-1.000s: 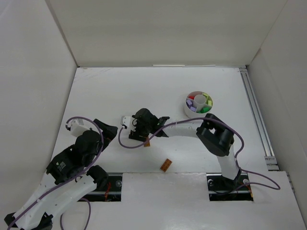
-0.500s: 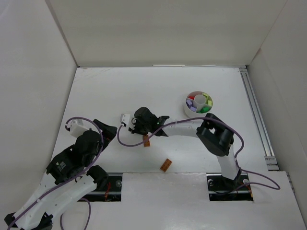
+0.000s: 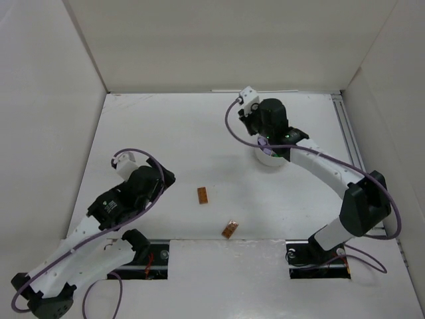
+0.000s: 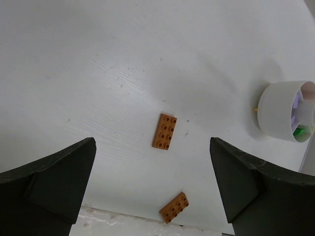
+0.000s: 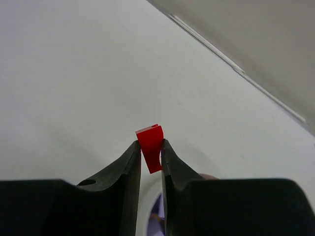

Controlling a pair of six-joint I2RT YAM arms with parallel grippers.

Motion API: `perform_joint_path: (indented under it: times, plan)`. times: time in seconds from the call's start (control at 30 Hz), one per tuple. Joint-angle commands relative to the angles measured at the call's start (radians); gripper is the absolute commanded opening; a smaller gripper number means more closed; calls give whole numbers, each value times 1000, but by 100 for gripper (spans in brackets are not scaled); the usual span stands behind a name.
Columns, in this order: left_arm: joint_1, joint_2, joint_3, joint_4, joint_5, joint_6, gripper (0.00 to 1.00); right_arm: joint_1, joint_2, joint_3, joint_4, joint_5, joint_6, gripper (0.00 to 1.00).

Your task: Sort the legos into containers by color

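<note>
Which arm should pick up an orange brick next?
Probably the left: the open left gripper faces a flat orange plastic brick; the right gripper is far off, clamped on a small red plastic brick.

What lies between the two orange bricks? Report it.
Only bare table lies between the farther orange brick and the nearer orange brick, seen in the left wrist view.

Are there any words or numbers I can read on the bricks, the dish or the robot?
None can be read in any view.
The orange bricks show only plain studs.
The red brick in the right gripper and the white dish look blank.
</note>
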Motion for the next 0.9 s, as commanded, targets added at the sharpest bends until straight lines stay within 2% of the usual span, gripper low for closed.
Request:
perform_joint_path:
  times: [0.0,0.1,0.33,0.47,0.63,0.67,0.87]
  plan:
    - [-2,51,3,89,8,62,100,-96,3,-18,-67,104,69,22]
    - [-2,85,3,145,31,98,100,-171,28,-9,-110,136,110,22]
    - [-2,183,3,209,82,157,100,-240,66,11,-163,153,132,23]
    - [7,250,13,227,102,167,100,-250,95,21,-173,153,132,29]
    - [7,290,22,251,120,202,100,-250,123,30,-173,144,132,30]
    - [7,290,22,251,131,202,100,-250,132,30,-173,144,132,34]
    - [7,300,22,261,140,211,100,-250,141,39,-173,144,132,42]
